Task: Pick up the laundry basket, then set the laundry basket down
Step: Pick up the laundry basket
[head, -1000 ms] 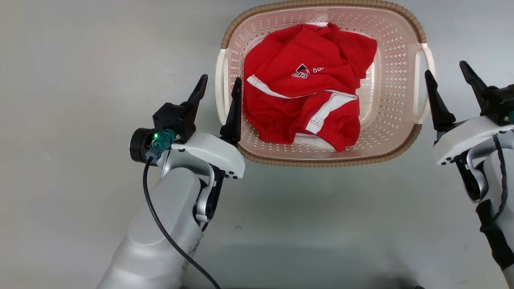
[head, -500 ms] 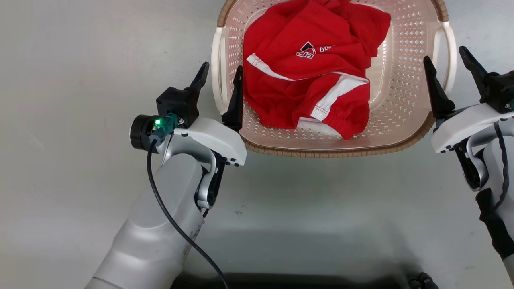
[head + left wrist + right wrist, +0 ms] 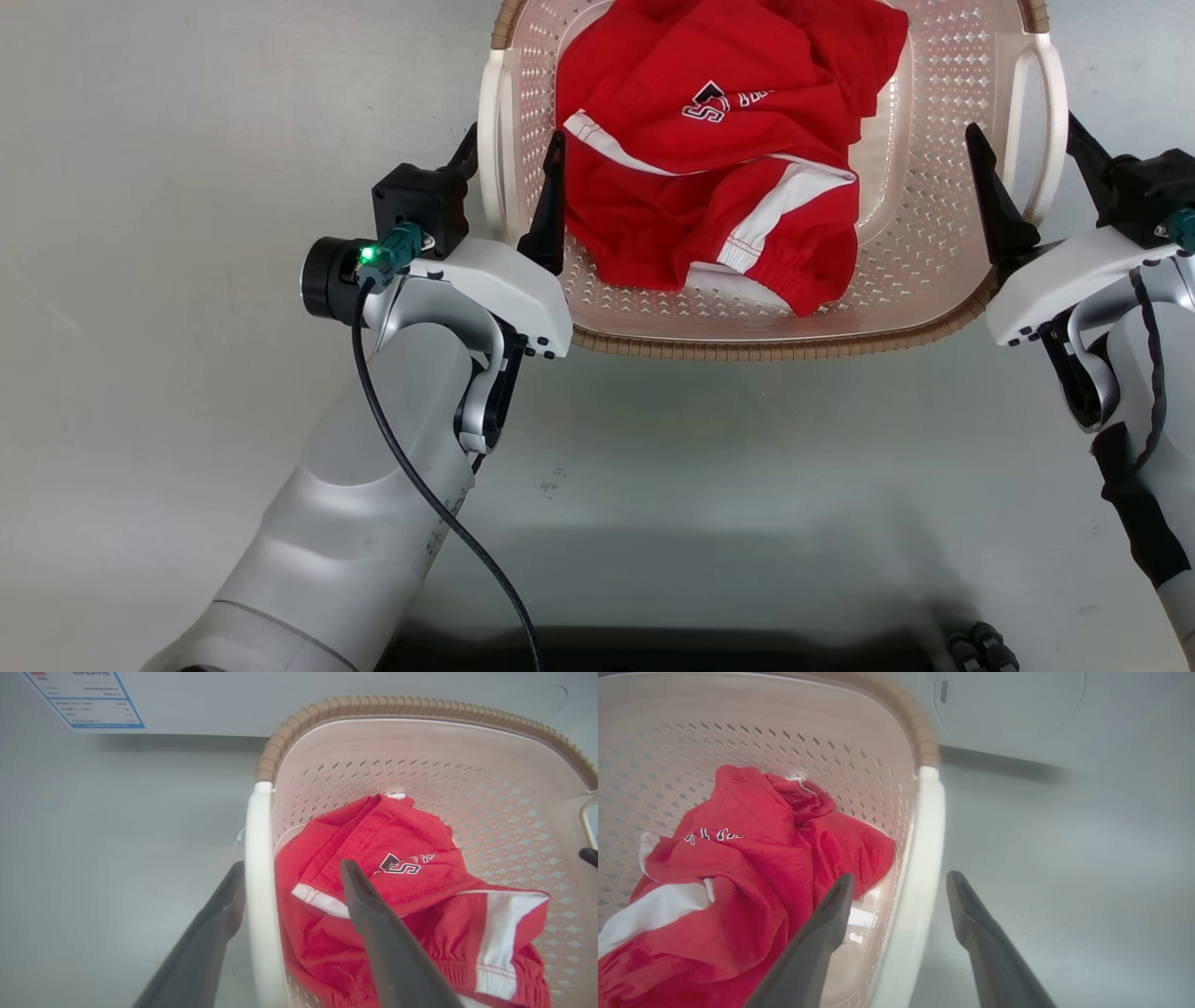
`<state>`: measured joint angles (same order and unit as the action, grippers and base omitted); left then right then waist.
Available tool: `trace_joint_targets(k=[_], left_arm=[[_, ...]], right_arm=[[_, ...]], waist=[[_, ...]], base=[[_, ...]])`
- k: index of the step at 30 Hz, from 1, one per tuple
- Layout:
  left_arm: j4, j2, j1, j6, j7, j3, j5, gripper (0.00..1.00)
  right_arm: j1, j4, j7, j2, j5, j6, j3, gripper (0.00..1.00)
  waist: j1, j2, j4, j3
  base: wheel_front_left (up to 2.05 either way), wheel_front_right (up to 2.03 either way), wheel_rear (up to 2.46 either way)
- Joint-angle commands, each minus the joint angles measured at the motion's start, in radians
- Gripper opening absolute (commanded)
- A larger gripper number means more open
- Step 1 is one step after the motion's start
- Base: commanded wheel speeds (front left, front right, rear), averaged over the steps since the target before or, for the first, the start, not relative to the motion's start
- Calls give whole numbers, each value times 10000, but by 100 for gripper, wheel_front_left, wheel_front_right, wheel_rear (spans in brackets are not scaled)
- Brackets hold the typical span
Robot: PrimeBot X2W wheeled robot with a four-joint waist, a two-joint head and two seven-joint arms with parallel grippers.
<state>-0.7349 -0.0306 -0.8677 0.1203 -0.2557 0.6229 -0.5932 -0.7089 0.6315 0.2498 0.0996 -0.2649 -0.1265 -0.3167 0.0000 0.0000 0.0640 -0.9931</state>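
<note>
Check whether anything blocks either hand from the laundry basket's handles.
Nothing visible does. The open left hand straddles the left white handle and the open right hand straddles the right handle. The red garment lies inside the laundry basket, not over either handle.

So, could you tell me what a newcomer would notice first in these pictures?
The bright red garment with white stripes, crumpled inside the pale perforated laundry basket on the grey floor, draws the eye first. Next, the left gripper stands open astride the basket's left handle and the right gripper astride its right handle, each with one finger inside the basket and one outside.
</note>
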Motion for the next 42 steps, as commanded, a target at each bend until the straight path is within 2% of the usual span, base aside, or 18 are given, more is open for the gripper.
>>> trace_joint_targets(k=[1,12,13,14,15,29,34,42], left_arm=[[33,-196,45,94,-61,-69,-128,100],[-261,-196,-214,143,-61,282,-391,100],[-270,-196,-220,141,-61,296,-404,92],[-276,-196,-226,113,-61,319,-419,37],[-260,-196,-231,78,-61,324,-442,0],[-794,-196,11,3,-61,557,-792,0],[-1271,-196,240,-142,-61,618,-916,0],[-2490,-196,789,-516,-61,726,-1114,0]], right_arm=[[281,-68,120,-62,-115,-42,-212,100],[176,58,120,-103,-229,-42,-446,100],[168,62,120,-101,-241,-42,-453,100],[163,75,120,-101,-257,-42,-447,100],[162,111,120,-103,-281,-42,-437,0],[55,1349,120,-128,-684,-42,-1015,0],[6,2229,120,-223,-912,-42,-1491,0],[-185,3715,-244,-436,-1605,-42,-2315,0]], waist=[[0,0,-12,0],[0,0,-28,0],[0,0,-29,-2],[0,0,-29,-3],[0,0,-25,-1],[0,0,-16,610],[0,0,-81,1412],[0,0,-396,3293]], base=[[0,0,0],[0,0,0],[0,0,0],[0,0,0],[0,0,0],[0,0,0],[0,0,0],[0,0,0]])
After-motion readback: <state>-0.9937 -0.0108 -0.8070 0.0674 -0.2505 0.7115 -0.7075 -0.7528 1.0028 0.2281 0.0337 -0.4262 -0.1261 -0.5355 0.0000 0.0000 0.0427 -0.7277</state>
